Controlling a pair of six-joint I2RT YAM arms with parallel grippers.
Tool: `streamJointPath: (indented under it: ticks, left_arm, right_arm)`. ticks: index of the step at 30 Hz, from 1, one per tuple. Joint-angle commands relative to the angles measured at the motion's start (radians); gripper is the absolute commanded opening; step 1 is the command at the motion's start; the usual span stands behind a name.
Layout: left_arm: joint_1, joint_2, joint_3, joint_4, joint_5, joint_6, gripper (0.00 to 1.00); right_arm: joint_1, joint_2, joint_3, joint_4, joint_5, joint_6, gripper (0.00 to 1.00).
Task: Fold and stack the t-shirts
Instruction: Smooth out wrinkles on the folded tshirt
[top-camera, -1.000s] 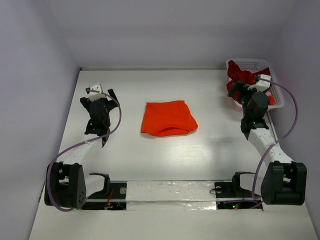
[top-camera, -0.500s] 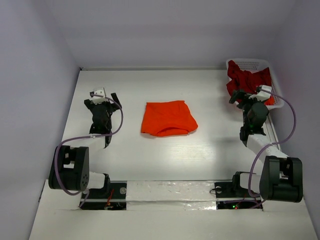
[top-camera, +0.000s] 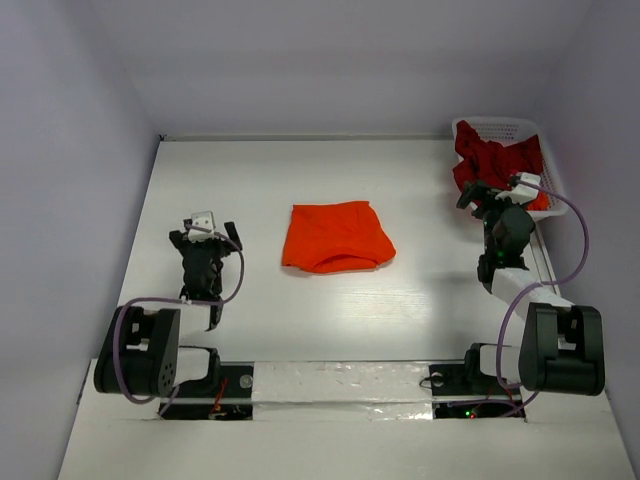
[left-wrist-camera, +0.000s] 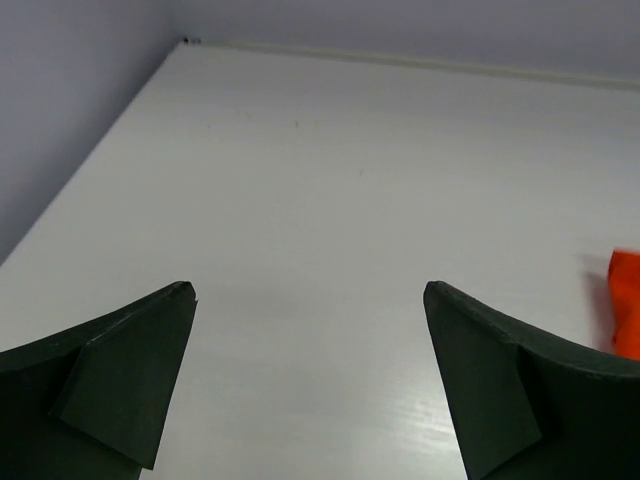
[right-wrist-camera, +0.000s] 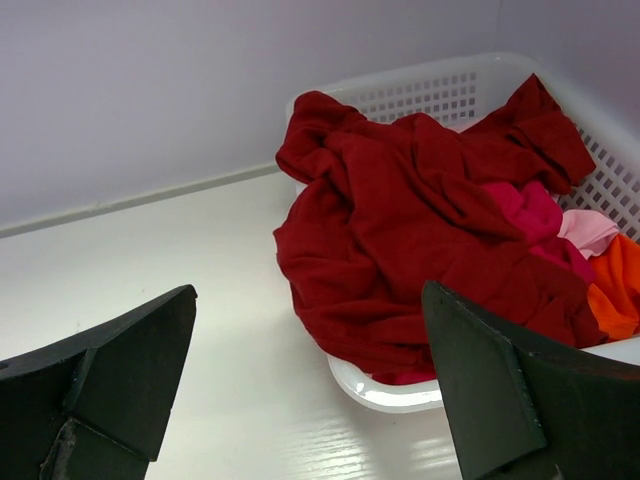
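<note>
Both arms have drawn back toward their bases over the past second. The left gripper has come nearer along the left side of the table, and the right gripper has withdrawn from over the basket to a point just short of its near rim.

Left gripper: jaws spread wide, nothing between them, only bare tabletop ahead. The orange t-shirt lies folded flat on the table to this gripper's right, well apart from it. In the left wrist view only its edge shows, past the right finger.

Right gripper: jaws likewise fully spread and empty, pointing at the basket. The dark red t-shirt lies crumpled straight ahead of the fingertips, near but not touching, filling most of the basket and spilling over its left rim. Beside it, toward the gripper's right, the basket also holds a pink cloth and an orange cloth.
</note>
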Motion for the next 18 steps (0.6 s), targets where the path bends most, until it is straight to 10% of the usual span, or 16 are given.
streamJointPath:
  ticks: [1,13,18]
  left_arm:
    - [0.011,0.064,0.013,0.278,0.032,0.018,0.99]
    - [0.02,0.196,-0.028,0.463,0.15,0.069,0.99]
    - [0.02,0.197,-0.012,0.434,0.128,0.061,0.99]
  right_arm:
    - [0.0,-0.001,0.022,0.085,0.006,-0.015,1.0]
    - [0.0,0.073,0.136,-0.038,-0.228,-0.09,1.0]
    - [0.0,-0.011,-0.029,0.183,-0.202,-0.08,1.0]
